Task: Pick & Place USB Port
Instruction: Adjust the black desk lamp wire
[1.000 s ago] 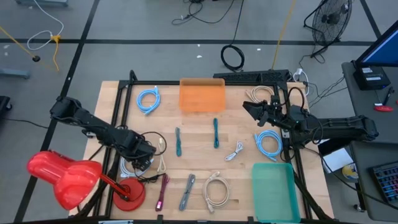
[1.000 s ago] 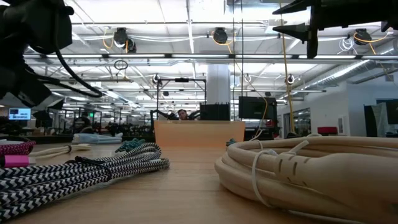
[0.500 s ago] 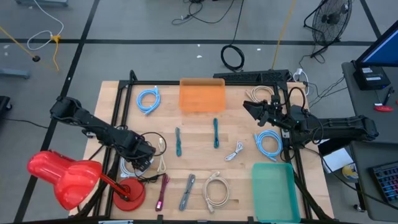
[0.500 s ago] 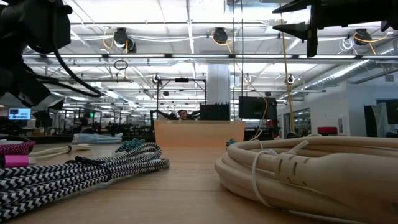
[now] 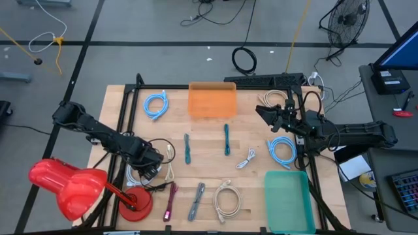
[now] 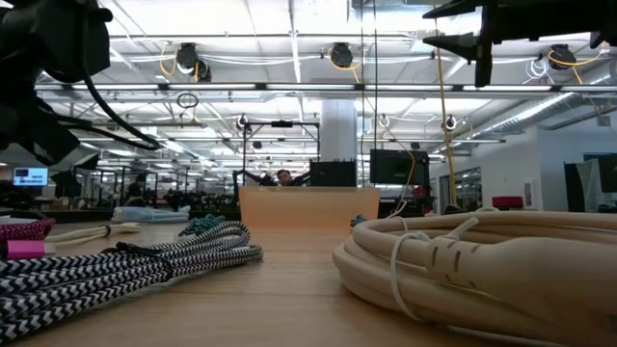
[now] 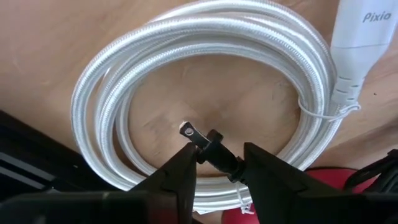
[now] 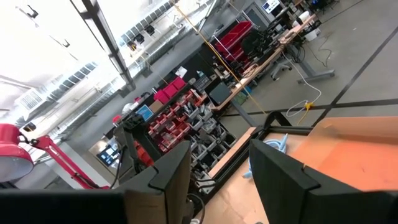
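usb cable (image 7: 205, 87), a white coil, lies flat on the wooden table (image 5: 209, 134) near its left front corner, directly beneath the left gripper (image 7: 214, 163). in the left wrist view the gripper's two dark fingers (image 7: 177, 177) stand partly apart, straddling the coil's open centre, with a small dark plug tip (image 7: 208, 146) between them; whether the pads already touch that plug cannot be told, so no firm hold is claimed. the coil's strands ring the fingers on all sides, and a white connector housing (image 7: 356, 46) sits at the coil's far edge, tied by a thin loop. relation governing the next move: the plug's long axis runs slantwise across the gap between the fingers, so closing further would probably pinch it at a slant. in the high view the left gripper (image 5: 149, 163) is low over this coil beside the red lamp (image 5: 68, 186), clearly the nearer arm; the right gripper (image 5: 269, 116) waits raised near the table's far right, fingers apart and empty, well apart from the cable. the teal bin (image 5: 286, 199) and orange bin (image 5: 212, 99) are likely destinations, which one cannot be told.
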Robot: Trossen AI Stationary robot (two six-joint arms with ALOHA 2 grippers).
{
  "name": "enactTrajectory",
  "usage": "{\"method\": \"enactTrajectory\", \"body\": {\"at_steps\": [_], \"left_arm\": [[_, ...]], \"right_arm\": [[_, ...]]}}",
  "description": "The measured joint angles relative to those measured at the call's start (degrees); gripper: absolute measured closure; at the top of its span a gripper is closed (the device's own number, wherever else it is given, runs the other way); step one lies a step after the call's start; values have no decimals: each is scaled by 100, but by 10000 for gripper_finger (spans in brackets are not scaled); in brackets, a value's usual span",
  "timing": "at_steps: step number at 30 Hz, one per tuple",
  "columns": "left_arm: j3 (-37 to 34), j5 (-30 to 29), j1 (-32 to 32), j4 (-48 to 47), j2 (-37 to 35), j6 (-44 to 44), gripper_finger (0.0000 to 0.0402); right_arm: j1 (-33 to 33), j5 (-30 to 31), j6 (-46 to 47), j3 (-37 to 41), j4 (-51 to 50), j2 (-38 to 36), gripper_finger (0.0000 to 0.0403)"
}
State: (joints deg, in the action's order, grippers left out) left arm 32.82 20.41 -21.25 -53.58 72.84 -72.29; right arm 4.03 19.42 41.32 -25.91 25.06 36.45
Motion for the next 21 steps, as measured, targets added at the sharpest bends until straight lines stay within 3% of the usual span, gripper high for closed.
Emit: {"method": "enactTrajectory", "body": {"at_steps": [21], "left_arm": [[148, 292, 0, 9, -24, 213, 282]], "right_arm": [[2, 151, -149, 0, -9, 1, 248]]}}
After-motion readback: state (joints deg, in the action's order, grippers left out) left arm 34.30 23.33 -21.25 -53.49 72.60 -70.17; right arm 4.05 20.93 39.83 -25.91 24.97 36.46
